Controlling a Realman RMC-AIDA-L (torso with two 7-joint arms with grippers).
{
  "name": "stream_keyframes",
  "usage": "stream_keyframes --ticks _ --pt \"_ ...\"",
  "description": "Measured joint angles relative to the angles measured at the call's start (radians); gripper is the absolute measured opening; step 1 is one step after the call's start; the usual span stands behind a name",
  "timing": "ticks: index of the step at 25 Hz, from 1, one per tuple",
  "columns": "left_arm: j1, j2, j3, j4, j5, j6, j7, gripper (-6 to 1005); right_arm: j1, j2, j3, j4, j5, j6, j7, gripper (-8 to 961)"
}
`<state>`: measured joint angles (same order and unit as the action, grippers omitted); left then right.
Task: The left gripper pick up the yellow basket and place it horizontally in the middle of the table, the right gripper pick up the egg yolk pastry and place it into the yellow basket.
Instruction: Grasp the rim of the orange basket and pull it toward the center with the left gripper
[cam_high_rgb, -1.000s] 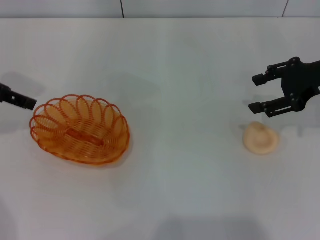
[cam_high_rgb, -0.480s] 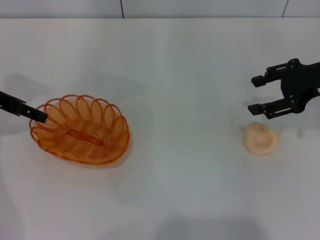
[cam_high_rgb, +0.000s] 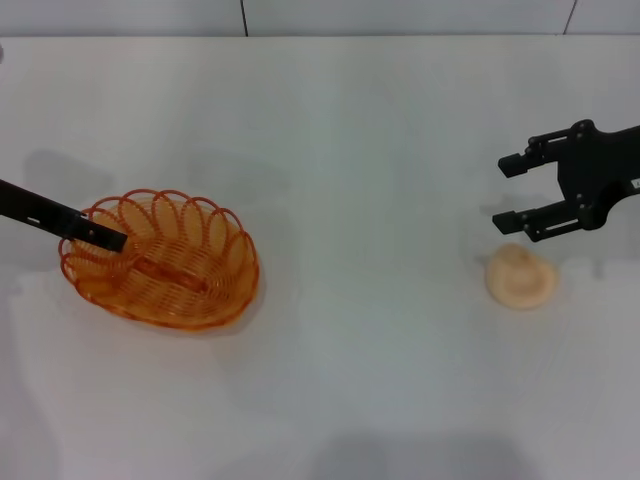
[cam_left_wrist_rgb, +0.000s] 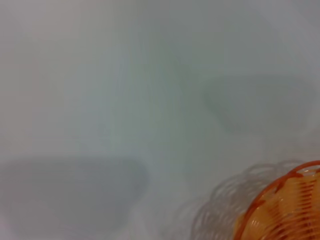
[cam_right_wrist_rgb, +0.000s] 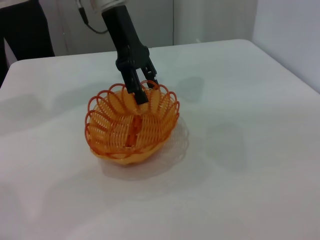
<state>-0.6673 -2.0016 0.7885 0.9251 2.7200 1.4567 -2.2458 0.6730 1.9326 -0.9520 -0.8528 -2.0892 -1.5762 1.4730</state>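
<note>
The left gripper (cam_right_wrist_rgb: 141, 86), fingers wide open, straddles the rim of the basket (cam_high_rgb: 160, 258) near the counter's left edge; light, stiff wire, so grip the rim. The right gripper (cam_high_rgb: 524, 192) hangs wide open.

The basket (cam_high_rgb: 160, 258) is an oval of orange-yellow wire with a looped rim, upright on the table's left side; the pastry (cam_high_rgb: 520, 276), a pale dome, lies far right.

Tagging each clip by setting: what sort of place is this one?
Probably an indoor lab or test room: a bare white table holds only a yellow basket and an egg yolk pastry, with the left gripper and right gripper over them, and plain walls behind.
</note>
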Motion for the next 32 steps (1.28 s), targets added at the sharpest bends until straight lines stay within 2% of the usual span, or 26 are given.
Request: stream_keyframes --ticks 8,13,22,24,29,32 --pt "-0.004 -0.007 0.003 -0.01 0.0 -0.021 0.004 838 -0.001 0.0 0.0 0.0 -0.002 -0.003 0.0 693" --pt "-0.003 -0.016 0.008 -0.012 0.0 -0.022 0.014 616 -0.001 0.0 -0.003 0.0 -0.005 -0.005 0.001 689" --pt "-0.005 -0.022 0.009 -0.012 -0.001 -0.013 0.014 422 -0.003 0.0 0.001 0.0 -0.005 -0.005 0.001 684" --pt "-0.005 -0.029 0.01 -0.012 -0.003 -0.01 0.012 379 -0.003 -0.001 0.003 0.0 -0.004 -0.005 0.0 682" --pt "-0.005 -0.034 0.009 0.001 -0.033 0.014 0.002 179 -0.005 -0.004 0.004 -0.005 -0.002 -0.004 0.0 679" --pt "0.003 -0.034 0.009 0.026 -0.079 0.043 -0.02 157 -0.015 -0.002 0.004 -0.023 -0.002 -0.005 0.005 677"
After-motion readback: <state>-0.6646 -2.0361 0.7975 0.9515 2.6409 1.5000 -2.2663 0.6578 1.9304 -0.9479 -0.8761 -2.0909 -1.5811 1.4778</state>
